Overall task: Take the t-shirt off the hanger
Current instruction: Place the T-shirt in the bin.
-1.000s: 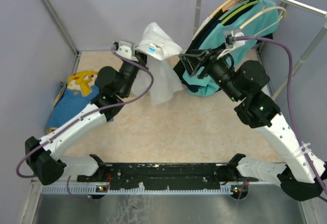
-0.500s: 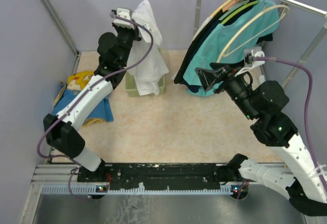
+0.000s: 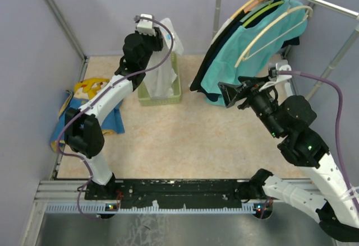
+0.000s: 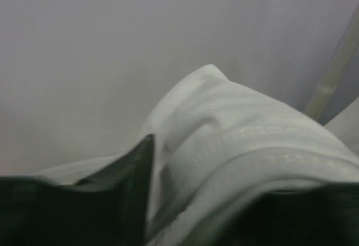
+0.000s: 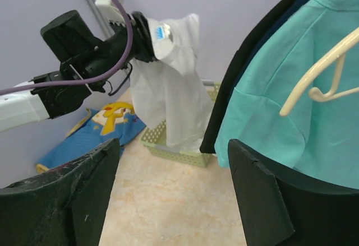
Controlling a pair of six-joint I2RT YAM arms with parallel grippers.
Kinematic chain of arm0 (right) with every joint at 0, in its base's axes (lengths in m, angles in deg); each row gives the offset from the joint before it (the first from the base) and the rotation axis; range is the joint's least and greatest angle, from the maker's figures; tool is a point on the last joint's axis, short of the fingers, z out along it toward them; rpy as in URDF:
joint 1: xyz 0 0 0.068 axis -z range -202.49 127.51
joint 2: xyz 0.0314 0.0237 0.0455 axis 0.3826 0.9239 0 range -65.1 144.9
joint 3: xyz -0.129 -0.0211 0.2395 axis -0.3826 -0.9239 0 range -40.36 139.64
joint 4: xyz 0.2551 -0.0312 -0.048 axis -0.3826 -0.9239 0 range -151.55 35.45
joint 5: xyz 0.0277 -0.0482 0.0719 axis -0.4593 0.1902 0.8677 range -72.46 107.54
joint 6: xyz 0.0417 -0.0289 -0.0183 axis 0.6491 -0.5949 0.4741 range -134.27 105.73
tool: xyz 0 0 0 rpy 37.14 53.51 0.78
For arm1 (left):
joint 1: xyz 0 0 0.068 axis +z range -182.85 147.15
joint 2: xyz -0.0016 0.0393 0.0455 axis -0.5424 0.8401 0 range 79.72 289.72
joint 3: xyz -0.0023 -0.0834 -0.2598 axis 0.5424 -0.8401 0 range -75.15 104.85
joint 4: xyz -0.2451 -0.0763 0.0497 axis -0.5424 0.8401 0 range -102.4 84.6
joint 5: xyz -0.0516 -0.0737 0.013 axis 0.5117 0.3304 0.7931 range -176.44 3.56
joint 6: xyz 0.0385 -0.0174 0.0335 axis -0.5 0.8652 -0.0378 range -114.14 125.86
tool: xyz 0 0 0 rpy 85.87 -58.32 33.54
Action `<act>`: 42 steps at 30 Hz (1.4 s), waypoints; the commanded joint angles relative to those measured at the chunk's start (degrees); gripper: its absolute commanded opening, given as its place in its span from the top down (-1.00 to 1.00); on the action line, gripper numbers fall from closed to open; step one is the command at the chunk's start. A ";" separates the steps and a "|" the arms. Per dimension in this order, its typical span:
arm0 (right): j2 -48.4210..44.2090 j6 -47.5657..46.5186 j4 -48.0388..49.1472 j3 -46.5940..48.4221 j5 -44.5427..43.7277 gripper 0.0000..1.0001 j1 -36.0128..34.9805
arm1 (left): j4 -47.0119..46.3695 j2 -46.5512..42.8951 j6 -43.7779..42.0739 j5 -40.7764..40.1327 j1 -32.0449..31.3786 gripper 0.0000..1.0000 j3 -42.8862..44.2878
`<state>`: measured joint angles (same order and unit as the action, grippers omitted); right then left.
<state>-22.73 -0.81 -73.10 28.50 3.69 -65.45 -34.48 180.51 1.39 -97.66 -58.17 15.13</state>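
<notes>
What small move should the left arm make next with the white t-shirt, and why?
Probably open the left gripper and let go: the white t-shirt hangs from it straight above the green basket, and its lower end reaches the basket.

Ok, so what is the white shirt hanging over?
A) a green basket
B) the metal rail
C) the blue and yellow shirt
A: the white t-shirt dangles from the left end effector straight above the pale green basket, its lower end down at the basket.
</notes>
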 commanded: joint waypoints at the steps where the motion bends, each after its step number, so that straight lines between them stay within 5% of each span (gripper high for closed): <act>1: -1.82 -1.12 -0.20 -0.21 -2.94 -0.60 -0.28 | 10.50 3.54 7.47 1.88 1.56 -0.46 2.94; 10: -2.53 -1.59 -1.81 -0.61 -5.14 -0.63 -0.31 | 20.81 0.95 11.96 -4.68 2.10 -0.93 2.14; 21: -0.93 -0.83 -6.53 2.58 -8.17 -0.70 -0.33 | 43.23 12.06 17.32 5.91 6.73 -0.94 17.20; 33: -0.20 -0.88 -7.32 2.99 -9.60 -0.86 -0.28 | 39.22 6.14 20.02 16.11 8.71 -0.98 7.01; 42: -2.09 -0.93 -5.67 2.51 -11.79 -0.99 -0.29 | 25.52 -7.46 23.16 25.44 8.56 -0.99 -3.11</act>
<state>-23.48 -1.21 -81.82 28.78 -5.81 -65.45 1.65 181.25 22.28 -79.89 -49.36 16.07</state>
